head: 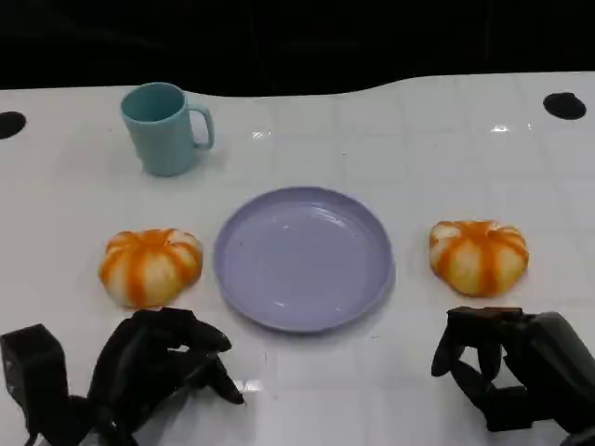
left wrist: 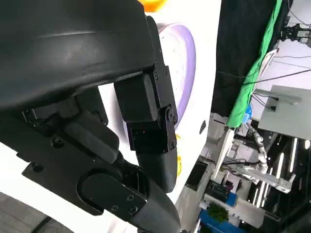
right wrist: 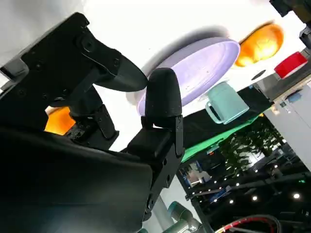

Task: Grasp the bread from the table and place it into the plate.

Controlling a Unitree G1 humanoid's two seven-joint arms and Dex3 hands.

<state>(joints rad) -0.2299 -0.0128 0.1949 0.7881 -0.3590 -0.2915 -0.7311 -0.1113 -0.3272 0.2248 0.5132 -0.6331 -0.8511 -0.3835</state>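
Two orange-and-white pumpkin-shaped breads lie on the white table, one on each side of an empty lavender plate [head: 304,257]. The left bread [head: 151,265] lies just beyond my left hand [head: 153,362]. The right bread [head: 479,255] lies just beyond my right hand [head: 507,362]. Both hands hover near the table's front edge, fingers loosely bent and nearly closed, holding nothing. The left wrist view shows my left hand [left wrist: 121,121], the plate [left wrist: 187,63] and a bit of bread [left wrist: 153,4]. In the right wrist view are my right hand [right wrist: 121,126], the near bread [right wrist: 60,119], the plate [right wrist: 204,65] and the far bread [right wrist: 260,44].
A teal mug [head: 165,127] stands at the back left, its handle to the right; the right wrist view shows the mug [right wrist: 224,103] past the plate. Two dark round holes sit at the table's far corners, one at the right [head: 564,104].
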